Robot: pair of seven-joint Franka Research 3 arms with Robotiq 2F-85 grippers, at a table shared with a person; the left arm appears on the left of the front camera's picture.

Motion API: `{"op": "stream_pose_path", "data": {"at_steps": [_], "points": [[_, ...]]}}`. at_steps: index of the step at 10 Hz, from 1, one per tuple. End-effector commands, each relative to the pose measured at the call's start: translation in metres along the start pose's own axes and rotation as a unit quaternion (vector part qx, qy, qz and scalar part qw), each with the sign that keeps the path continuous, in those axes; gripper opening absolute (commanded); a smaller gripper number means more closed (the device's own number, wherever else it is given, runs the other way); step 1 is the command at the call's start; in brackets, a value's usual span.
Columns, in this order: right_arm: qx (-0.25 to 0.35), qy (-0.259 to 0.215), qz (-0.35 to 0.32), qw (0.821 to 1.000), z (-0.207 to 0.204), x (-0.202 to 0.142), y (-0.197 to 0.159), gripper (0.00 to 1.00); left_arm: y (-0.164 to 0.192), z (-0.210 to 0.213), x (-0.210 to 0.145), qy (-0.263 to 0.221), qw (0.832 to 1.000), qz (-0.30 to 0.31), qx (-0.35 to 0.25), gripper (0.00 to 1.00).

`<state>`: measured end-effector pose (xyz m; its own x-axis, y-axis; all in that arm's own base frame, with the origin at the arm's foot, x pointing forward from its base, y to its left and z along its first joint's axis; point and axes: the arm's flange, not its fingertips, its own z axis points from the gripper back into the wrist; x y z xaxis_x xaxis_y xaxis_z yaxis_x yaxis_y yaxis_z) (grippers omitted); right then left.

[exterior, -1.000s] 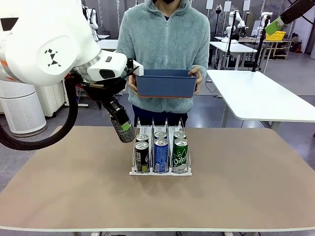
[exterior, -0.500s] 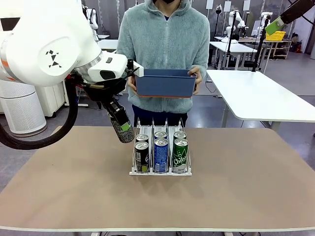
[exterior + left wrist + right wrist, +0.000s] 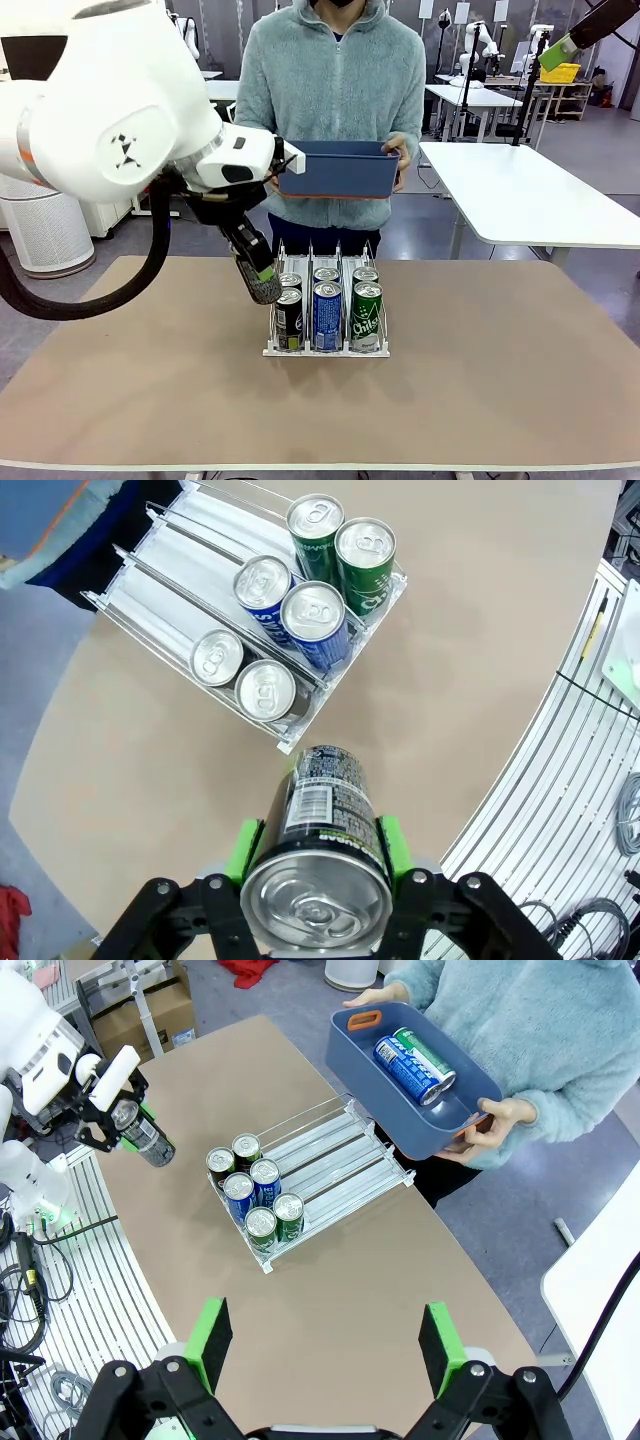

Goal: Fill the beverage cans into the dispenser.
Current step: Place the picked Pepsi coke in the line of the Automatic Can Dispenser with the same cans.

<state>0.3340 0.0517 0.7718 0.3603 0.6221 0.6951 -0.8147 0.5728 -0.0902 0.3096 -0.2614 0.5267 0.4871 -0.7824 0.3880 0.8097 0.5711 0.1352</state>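
Closest to us, the left gripper point(image 3: 318, 842) pinches a black-and-green can point(image 3: 322, 825) between its green pads point(image 3: 245, 850). The can's silver top faces the wrist camera, and the pads cover part of its label. From the front, this left gripper point(image 3: 262, 281) holds the can point(image 3: 266, 291) tilted, with its lower end overlapping the left edge of the dispenser point(image 3: 325, 351). The two do not touch, though the can overlaps the rack there.

The dispenser point(image 3: 180, 555) stands on the table point(image 3: 480, 380). It holds six cans point(image 3: 300, 620), two per lane, crowded at the end nearest the robot, with bare lanes behind them. From the front, the black-and-green point(image 3: 289, 320), blue point(image 3: 327, 316) and green point(image 3: 366, 316) front cans hide the labels of the three behind, so we see just their tops.

The right gripper point(image 3: 327, 1345) hangs high over the table with its fingers spread wide and nothing between them; their bases are cut off by the picture's edge.

Farthest off, a person holds a dark blue bin point(image 3: 335, 175) beyond the table's far edge. One hand point(image 3: 400, 160) shows on it, while the other is mostly hidden behind the left arm. The front view hides the bin's inside. From above, the bin point(image 3: 370, 1090) holds a blue can point(image 3: 400, 1065) and a green can point(image 3: 426, 1053) lying side by side.
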Motion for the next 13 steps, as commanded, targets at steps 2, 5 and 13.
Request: {"op": "stream_pose_path", "data": {"at_steps": [2,5,13], "points": [[-0.004,-0.002,-0.001,1.000,-0.001,0.000,-0.001,1.00,-0.014,-0.041,-0.001,-0.023,1.000,-0.002,-0.006,0.58],[-0.004,-0.002,-0.001,1.000,-0.001,0.000,-0.001,1.00,-0.020,-0.072,0.000,-0.025,0.999,-0.015,-0.017,0.58],[-0.004,-0.002,-0.001,1.000,-0.001,0.000,-0.001,1.00,-0.004,-0.105,-0.002,-0.006,1.000,0.005,-0.026,0.58]]}}
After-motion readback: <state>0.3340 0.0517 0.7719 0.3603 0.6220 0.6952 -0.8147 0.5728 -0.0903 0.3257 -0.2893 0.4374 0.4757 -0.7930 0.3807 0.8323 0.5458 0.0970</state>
